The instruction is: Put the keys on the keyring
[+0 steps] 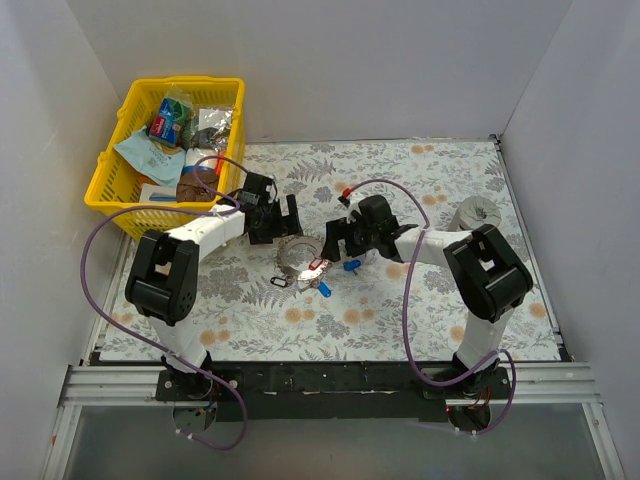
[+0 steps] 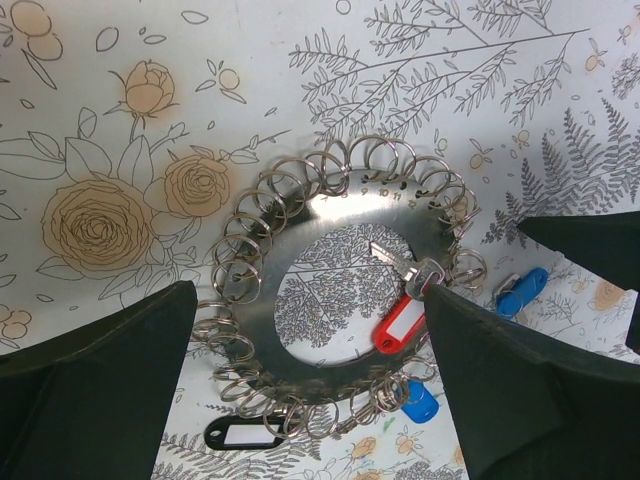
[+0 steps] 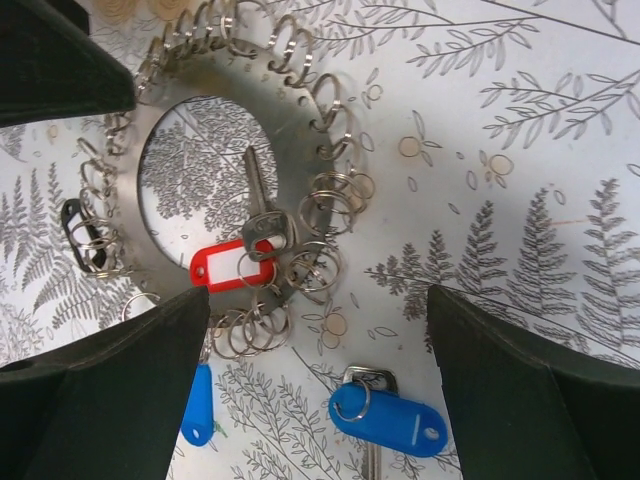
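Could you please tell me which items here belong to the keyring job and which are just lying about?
Job: keyring, red-tagged key, blue-tagged keys, black tag.
Lying about: yellow basket, grey cylinder.

One keyring [image 2: 330,205] sits under the left gripper [image 2: 310,300]. One red key [image 2: 400,320] and two blue keys [image 2: 522,290] lie close by it. There is one black tag [image 2: 243,435], one basket [image 1: 110,200] and one grey cylinder [image 1: 478,213].

Yellow basket [image 1: 112,178], grey cylinder [image 1: 478,215]
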Motion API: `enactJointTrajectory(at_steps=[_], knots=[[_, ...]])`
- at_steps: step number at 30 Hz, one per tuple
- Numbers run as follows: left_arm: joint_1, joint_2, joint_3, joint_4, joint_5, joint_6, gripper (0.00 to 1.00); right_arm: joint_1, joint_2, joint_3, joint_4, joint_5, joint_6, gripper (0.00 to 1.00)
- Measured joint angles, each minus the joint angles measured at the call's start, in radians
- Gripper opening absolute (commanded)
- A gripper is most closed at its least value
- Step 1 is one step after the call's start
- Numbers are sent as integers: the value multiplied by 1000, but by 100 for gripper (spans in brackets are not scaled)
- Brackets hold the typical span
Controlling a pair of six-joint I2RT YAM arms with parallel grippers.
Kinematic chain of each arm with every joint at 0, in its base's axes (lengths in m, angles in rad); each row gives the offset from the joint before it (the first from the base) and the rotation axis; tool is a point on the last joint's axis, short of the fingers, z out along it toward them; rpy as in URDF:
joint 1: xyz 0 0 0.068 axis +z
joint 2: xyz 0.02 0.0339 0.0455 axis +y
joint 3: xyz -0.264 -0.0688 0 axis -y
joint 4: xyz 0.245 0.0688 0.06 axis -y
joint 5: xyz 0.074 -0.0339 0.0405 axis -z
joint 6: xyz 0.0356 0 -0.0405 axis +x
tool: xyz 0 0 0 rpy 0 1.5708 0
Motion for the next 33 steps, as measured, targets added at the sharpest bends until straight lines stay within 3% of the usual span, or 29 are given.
enactJointTrajectory(at_steps=[8,16,33], knots=[[4,0,-28,5,3,0,98,2,-27,-89,111,-102,27,95],[7,0,-34,5,9,1,98,7,-146,-214,116,-175,49,95],[8,0,-38,29,57,9,98,62,-312,-262,132,-219,96,95]])
